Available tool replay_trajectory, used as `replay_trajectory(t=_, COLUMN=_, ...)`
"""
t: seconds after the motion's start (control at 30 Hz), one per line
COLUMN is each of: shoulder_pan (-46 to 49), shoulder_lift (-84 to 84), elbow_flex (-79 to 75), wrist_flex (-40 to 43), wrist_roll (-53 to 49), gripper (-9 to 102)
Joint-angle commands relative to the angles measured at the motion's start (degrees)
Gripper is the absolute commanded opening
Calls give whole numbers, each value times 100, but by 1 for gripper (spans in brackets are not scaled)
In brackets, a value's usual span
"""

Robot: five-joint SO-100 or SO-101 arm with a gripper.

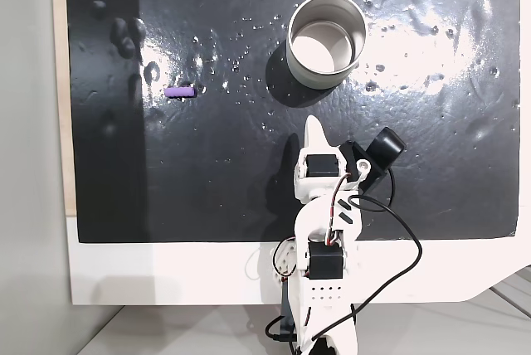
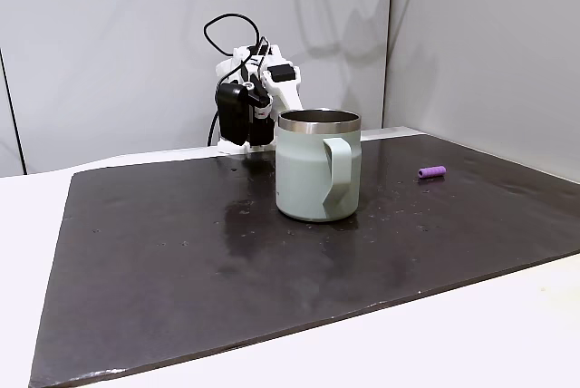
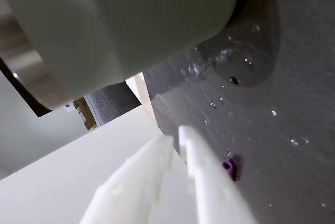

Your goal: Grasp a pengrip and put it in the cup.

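The purple pengrip lies on its side on the black mat, far left of the arm in a fixed view; it also shows as the pengrip right of the mug and as the pengrip beside my finger. The grey cup stands upright just beyond my gripper; the cup has its handle toward the camera. In the wrist view the cup looms close above my gripper, whose white fingers lie together, shut and holding nothing.
The black mat is glossy and speckled with small bumps and droplets. A white table borders it at the arm's base, and a pale wall stands behind the folded arm. A black cable loops beside the arm.
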Motion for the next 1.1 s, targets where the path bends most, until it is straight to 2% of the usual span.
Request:
replay_trajectory(t=0.0, shoulder_pan=-44, shoulder_lift=70, elbow_flex=316, wrist_flex=-185, wrist_roll=-18, gripper=0)
replay_trajectory(t=0.57, shoulder_pan=-53, shoulder_lift=70, elbow_flex=53, wrist_flex=-141, wrist_roll=26, gripper=0)
replay_trajectory(t=0.77, shoulder_pan=-519, shoulder_lift=-149, elbow_flex=-1521, wrist_flex=1020, wrist_roll=-88, gripper=0)
replay_trajectory(t=1.07, shoulder_pan=-765, shoulder_lift=-2575, elbow_flex=-4263, wrist_flex=2294, wrist_roll=-26, gripper=0)
